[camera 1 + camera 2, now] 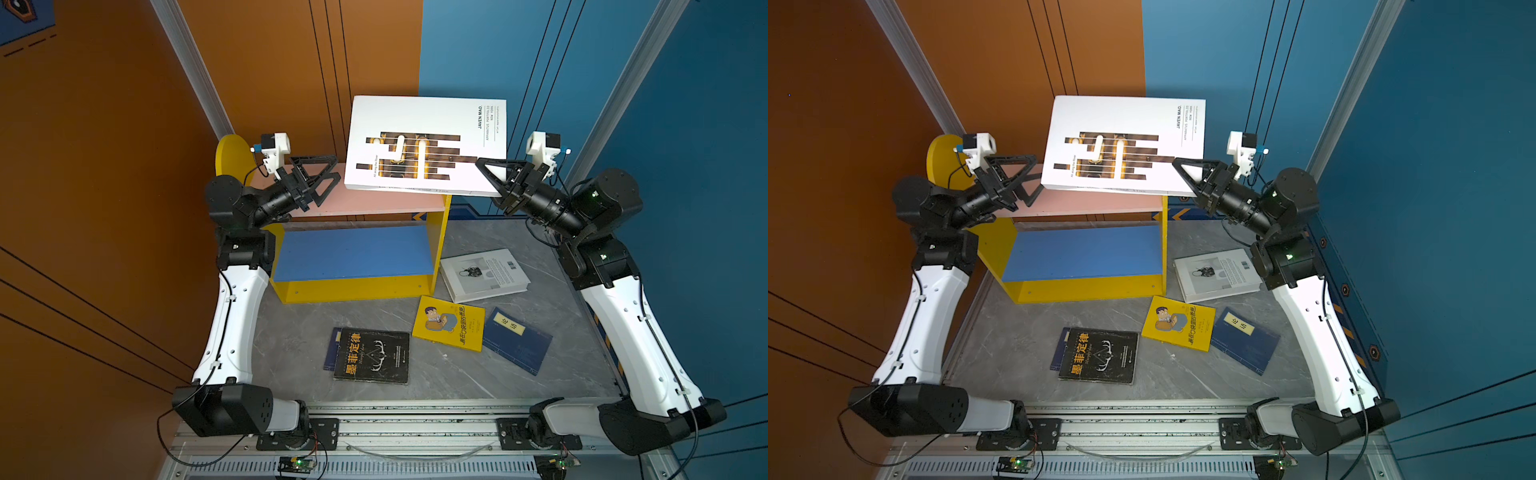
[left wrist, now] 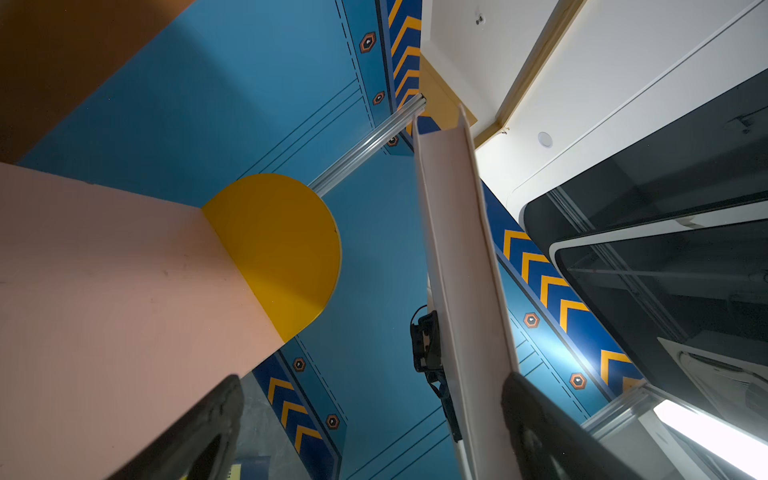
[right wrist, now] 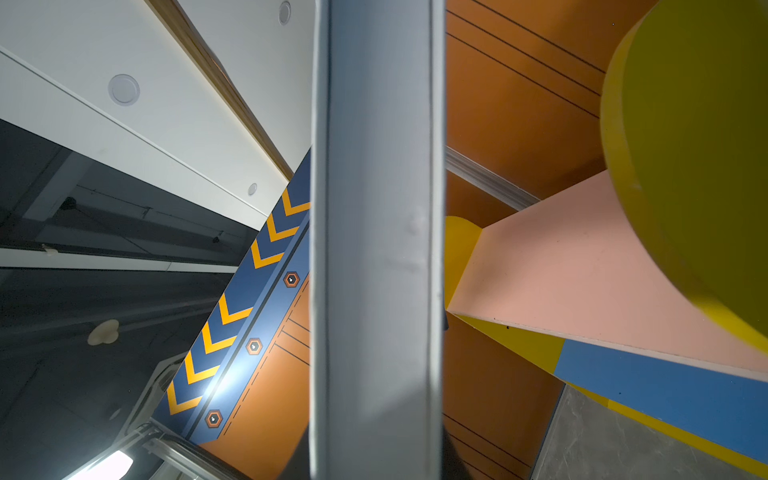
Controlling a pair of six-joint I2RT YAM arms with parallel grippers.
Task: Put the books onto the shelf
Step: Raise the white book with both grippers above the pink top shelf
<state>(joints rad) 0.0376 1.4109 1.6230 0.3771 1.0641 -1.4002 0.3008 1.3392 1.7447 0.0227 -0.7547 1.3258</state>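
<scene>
The large white book with brown blocks hangs tilted above the shelf's pink upper board. My right gripper is shut on its lower right corner; in the right wrist view the book's edge fills the gap between the jaws. My left gripper is open at the book's left edge, over the pink board. In the left wrist view the book's edge lies just inside one finger.
On the grey table lie a black book with orange characters on top of a navy one, a yellow cartoon book, a second navy book and a white/grey book. The blue lower board is bare.
</scene>
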